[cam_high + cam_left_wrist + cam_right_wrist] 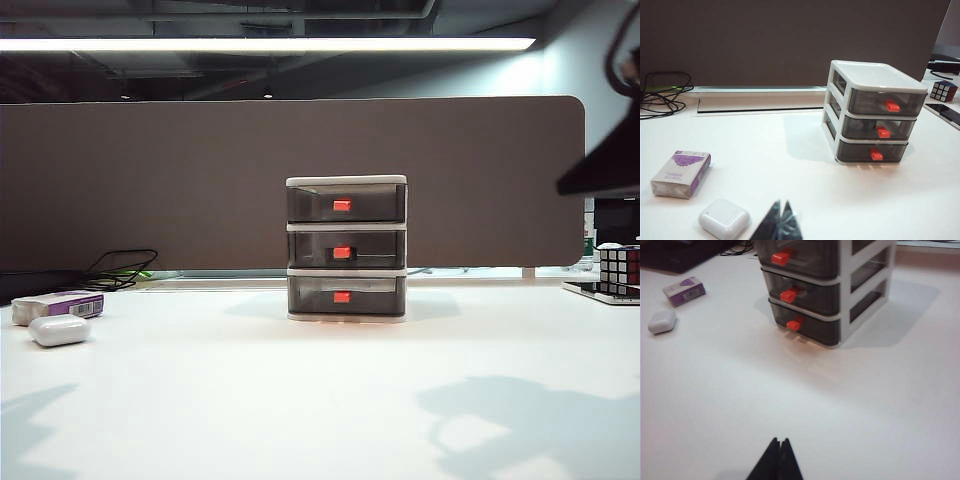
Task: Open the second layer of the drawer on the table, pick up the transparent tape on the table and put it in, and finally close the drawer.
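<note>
Left gripper: jaws nearly together in a dark point, most likely something thin between them; it hangs above the table's near left part, just beside the white oval case.
Right gripper: fingertips meet in a closed wedge, nothing held; it hangs over bare desktop in front of the drawer, well apart from it.
Open room: the table lies bare across its whole front and right; only arm shadows fall on it in the exterior view.
Left edge: white oval case and purple-and-white box lie near each other, well apart from the drawer.
Back edge: brown partition panel runs behind the table; black cables lie at its foot on the left.
Right edge: a puzzle cube stands far right beside a flat dark slab.
Drawer: upright at table centre, near the back; all three tiers pushed in flush.
Second layer: shut, red-orange tab facing front.
Contents: something dark shows behind the middle tab through the smoky front; cannot tell what it is.
Transparent tape: not seen on the table in any view.
</note>
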`<state>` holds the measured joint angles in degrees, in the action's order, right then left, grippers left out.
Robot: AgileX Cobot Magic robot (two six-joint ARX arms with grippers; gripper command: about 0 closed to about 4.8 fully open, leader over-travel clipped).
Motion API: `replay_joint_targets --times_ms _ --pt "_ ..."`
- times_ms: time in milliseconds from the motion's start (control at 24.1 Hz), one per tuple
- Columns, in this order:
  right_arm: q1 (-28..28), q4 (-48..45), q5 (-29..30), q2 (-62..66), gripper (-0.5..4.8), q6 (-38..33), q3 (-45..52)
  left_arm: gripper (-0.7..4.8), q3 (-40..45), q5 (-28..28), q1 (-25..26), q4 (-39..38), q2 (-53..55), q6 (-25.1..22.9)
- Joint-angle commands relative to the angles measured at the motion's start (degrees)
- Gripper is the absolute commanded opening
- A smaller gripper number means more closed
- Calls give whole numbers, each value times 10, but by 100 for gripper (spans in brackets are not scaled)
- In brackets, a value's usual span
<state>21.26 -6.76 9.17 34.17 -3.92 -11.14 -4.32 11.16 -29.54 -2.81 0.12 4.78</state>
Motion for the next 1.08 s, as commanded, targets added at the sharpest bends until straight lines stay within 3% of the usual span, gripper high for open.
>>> replay_joint_targets --times_ms 42,249,665,873,1081 --pt "0 -11 -5 -40 -5 -33 26 -6 -1 0 0 -1 0 2" --pt "0 12 -8 -129 -5 -36 72 -6 3 0 0 -23 0 3" --pt "-1 61 -57 -242 -5 -46 111 -6 39 2 1 19 0 17" --pt "-9 93 -81 -271 -5 -18 111 -6 39 25 2 25 0 -20" --pt "-60 100 -65 -286 -5 -3 111 -6 39 -1 59 36 0 -21"
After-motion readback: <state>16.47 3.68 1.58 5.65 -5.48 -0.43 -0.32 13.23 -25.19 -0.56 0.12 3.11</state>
